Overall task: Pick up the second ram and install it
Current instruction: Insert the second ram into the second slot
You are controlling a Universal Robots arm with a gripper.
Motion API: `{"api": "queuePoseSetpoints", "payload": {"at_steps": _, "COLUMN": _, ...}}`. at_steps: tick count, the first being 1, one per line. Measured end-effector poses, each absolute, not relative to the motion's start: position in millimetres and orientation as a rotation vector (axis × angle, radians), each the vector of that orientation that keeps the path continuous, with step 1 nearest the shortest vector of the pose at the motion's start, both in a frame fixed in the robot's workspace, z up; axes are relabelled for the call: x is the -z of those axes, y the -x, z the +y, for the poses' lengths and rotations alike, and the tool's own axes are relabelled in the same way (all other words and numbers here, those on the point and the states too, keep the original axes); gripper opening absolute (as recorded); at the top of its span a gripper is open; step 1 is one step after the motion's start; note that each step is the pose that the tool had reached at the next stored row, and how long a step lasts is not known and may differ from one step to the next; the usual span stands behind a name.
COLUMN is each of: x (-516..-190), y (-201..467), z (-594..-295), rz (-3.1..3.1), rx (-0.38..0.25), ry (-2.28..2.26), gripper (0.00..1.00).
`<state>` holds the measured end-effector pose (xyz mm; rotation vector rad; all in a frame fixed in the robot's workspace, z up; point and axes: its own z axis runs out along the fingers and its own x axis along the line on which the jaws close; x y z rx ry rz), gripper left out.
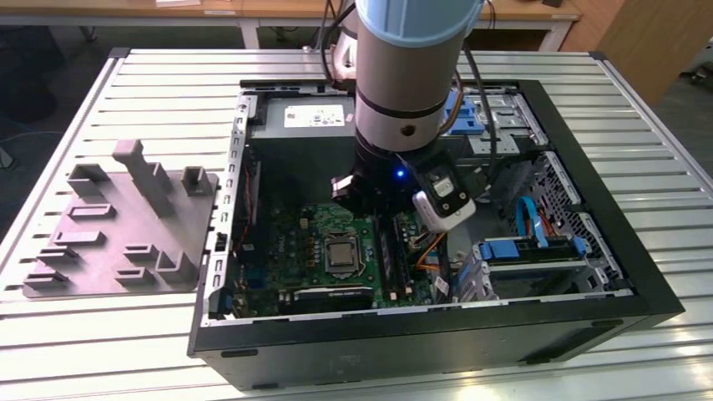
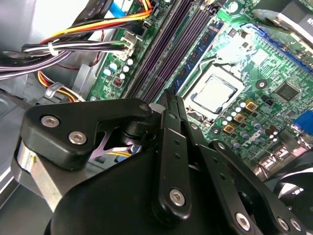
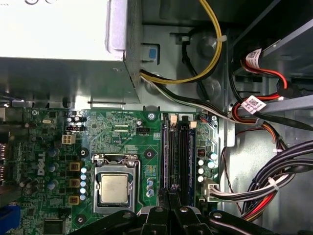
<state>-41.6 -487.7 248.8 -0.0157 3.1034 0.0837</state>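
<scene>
At left on the table [image 1: 167,83] lay a grey holder tray [image 1: 123,225]. At centre, inside the open computer case [image 1: 446,342], the claw [image 3: 169,205] hung pressed together above the memory slots [image 3: 178,152]. Whether it pinched the ram could not be told. Ram would likely be light, stiff and fragile, and best held by its edges.

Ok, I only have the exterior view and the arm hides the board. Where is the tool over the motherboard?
Observer: In the first wrist view the black tool hangs over one end of the long dark memory slots, beside the square silver processor.
Operator: Any cables crossing those slots?
Observer: No. The white plastic connector with its wires plugs in at the edge of the green motherboard, beside the slots, not over them.
</scene>
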Motion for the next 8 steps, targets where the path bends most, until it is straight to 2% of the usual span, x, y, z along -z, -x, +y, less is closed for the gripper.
{"api": "queuePoseSetpoints", "payload": {"at_steps": 8, "x": -244.5, "y": 41.5, "z": -487.6, "rz": 3.104, "rx": -0.073, "ry": 0.01, "gripper": 0.11}}
